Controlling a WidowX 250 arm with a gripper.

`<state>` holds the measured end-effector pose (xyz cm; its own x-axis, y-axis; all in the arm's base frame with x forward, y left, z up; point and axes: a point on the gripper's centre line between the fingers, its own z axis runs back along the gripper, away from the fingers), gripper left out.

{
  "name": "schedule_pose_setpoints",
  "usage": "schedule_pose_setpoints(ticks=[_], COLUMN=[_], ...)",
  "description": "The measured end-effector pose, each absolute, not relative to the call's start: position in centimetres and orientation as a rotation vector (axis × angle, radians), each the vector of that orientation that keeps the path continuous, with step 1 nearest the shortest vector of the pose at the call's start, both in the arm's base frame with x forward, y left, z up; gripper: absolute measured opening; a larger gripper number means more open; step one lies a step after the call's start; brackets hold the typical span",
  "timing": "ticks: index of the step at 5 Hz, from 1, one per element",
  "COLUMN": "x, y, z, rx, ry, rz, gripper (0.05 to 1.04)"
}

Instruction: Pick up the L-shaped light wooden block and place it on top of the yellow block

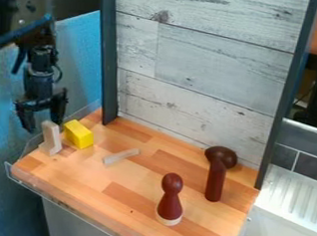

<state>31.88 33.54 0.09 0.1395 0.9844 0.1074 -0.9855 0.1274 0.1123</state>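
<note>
Black gripper (43,126) at left, fingers apart, near an upright pale wooden block (51,138). Yellow block (79,134) just beside that. Thin pale wooden strip (121,156) lies flat, mid-board. Nearer the camera: dark red pin-shaped piece (171,203), upright, pale base; brown mushroom-headed piece (215,183) to its right. Whitewashed plank panel (210,68) behind the butcher-block surface (104,187).

Back: the upright plank panel (204,67) shuts off the rear, between dark posts.
Left end: pale block (51,138) and yellow block (79,134) crowd together.
Middle: bare table (97,184) in front of a low, flat wooden strip (121,156).
Right: dark red pin (171,199) and brown knobbed piece (214,183) stand up, narrow gap between.
</note>
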Motion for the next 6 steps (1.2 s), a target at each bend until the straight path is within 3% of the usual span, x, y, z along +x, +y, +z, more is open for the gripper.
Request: schedule_pose_setpoints(ticks=[2,3,6], x=[32.4,32.5,32.6], y=[33.4,33.3,32.5], z=[-0.1,-0.3,3.0], rx=[0.126,0.091,0.035], ry=[0.044,0.034,0.016], rz=[1.451,1.432,1.381], gripper=[0.396,0.247,0.247])
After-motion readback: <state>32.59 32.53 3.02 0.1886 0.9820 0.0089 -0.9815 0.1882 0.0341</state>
